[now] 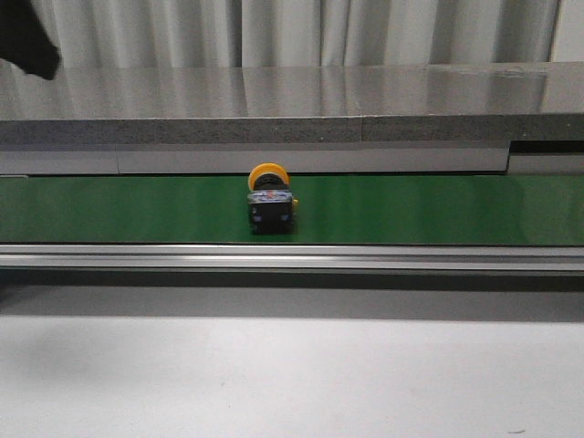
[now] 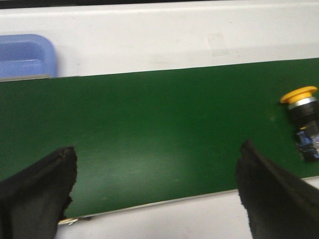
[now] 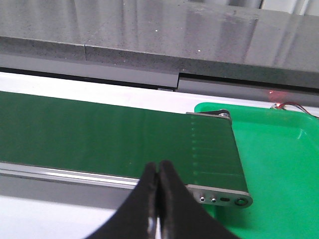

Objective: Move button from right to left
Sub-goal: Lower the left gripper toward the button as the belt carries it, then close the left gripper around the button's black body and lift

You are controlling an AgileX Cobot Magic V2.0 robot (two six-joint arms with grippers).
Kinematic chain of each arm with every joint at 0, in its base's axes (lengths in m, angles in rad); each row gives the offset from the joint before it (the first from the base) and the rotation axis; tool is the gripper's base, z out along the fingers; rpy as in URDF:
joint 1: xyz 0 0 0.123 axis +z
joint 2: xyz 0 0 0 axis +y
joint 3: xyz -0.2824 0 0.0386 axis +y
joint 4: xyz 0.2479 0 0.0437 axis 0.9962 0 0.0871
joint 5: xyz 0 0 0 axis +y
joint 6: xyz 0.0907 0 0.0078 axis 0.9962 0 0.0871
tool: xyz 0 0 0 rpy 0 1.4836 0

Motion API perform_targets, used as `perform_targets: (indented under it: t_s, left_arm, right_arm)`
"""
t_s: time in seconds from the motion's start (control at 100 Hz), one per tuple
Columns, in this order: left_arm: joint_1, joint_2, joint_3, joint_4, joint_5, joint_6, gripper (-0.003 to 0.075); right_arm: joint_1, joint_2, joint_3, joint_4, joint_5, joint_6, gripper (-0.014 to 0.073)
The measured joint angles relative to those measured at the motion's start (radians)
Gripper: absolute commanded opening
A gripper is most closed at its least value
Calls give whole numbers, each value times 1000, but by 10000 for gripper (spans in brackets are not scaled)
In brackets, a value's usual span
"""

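Observation:
The button point(image 1: 270, 201) has a yellow-orange mushroom cap and a black blocky body. It lies on the green belt point(image 1: 438, 210) near the middle of the front view. In the left wrist view the button point(image 2: 303, 119) sits off to one side of my left gripper point(image 2: 158, 149), outside its black fingers point(image 2: 37, 194). That gripper is wide open over the belt point(image 2: 149, 129) with nothing between its fingers. My right gripper point(image 3: 158, 167) is shut and empty, hovering by the belt's near rail close to the belt's end point(image 3: 219, 194). The button is out of the right wrist view.
A bright green tray point(image 3: 279, 159) sits just past the belt's right end. A blue tray point(image 2: 25, 55) lies beyond the belt near the left gripper. A grey stone ledge point(image 1: 292, 100) runs behind the belt, a metal rail point(image 1: 292, 257) in front. A dark shape point(image 1: 27, 36) fills the front view's top left corner.

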Motion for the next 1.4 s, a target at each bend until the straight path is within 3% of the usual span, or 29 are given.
perform_targets:
  t_s: [0.24,0.61,0.89,1.4]
  left_arm:
    - [-92,199,-173,-3,100,-100,616]
    - [-111,401,-390,3,314,-197,616]
    - [-148,471,-429,62,387,-243,616]
    - [-154,482,-433,115,389,-255,616]
  right_arm:
    - [0,0,0,0,0,0,-68]
    - [0,0,0,0,0,0,-68]
    - [0,0,0,0,0,0,-68]
    - [0,0,0,0,0,0,-68]
